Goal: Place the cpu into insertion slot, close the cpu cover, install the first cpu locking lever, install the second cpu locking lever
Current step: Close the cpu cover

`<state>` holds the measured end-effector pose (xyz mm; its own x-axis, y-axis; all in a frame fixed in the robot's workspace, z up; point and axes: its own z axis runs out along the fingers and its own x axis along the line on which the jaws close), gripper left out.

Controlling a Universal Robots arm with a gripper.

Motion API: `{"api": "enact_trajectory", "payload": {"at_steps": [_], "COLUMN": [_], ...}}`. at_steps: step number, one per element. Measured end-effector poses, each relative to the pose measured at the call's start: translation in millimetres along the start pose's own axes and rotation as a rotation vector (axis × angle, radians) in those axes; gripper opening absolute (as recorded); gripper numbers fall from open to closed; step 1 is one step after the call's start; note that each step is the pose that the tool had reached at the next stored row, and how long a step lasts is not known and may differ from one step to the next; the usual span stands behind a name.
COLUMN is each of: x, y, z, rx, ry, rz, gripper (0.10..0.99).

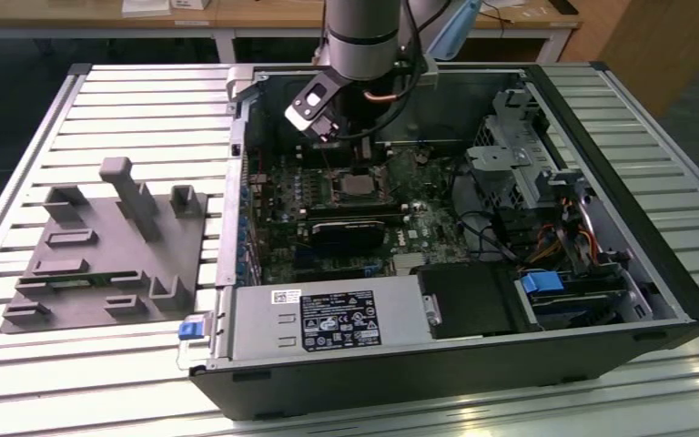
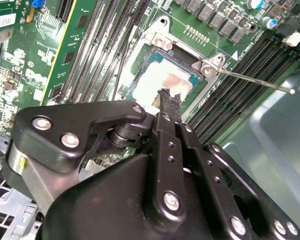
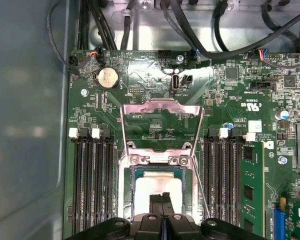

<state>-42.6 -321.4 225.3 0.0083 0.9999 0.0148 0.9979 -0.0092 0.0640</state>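
Observation:
The cpu (image 3: pixel 156 186), a flat silver-grey square, lies in the insertion slot (image 3: pixel 124 192) on the green board; in the second wrist view the cpu (image 2: pixel 162 80) sits inside the slot's metal rim (image 2: pixel 202 65). The cpu cover (image 3: pixel 160 106), a thin silvery frame with a square window, stands flipped open behind the slot. My gripper (image 3: pixel 162 198) is shut, fingertips pressed together just over the chip's face, and it shows as well in the second wrist view (image 2: pixel 167 96). A thin locking lever (image 2: pixel 255 81) sticks out free beside the slot. In the exterior view the arm hangs over the slot (image 1: pixel 352 187).
Long black memory slots (image 3: pixel 90 185) flank the socket on both sides. Cables (image 3: pixel 200 40) run along the case wall behind the board. A grey fixture plate (image 1: pixel 106 246) lies on the slatted table at the exterior view's left; the power supply (image 1: pixel 313 319) fills the case's near end.

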Motion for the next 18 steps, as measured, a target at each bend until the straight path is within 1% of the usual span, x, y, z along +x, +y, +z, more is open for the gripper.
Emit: {"api": "enact_trajectory", "payload": {"at_steps": [5,13,15,18], "x": [0.1,0.4,0.0,-6.0], "y": [0.5,1.9,2.0,2.0], "z": [-7.5,-29.5,-30.0,-30.2], "rx": [0.000,0.001,0.000,0.001], "ry": [0.0000,-0.0001,0.0003,0.0000], "rz": [0.000,0.000,0.000,0.000], "gripper": [0.106,0.106,0.106,0.106]}}
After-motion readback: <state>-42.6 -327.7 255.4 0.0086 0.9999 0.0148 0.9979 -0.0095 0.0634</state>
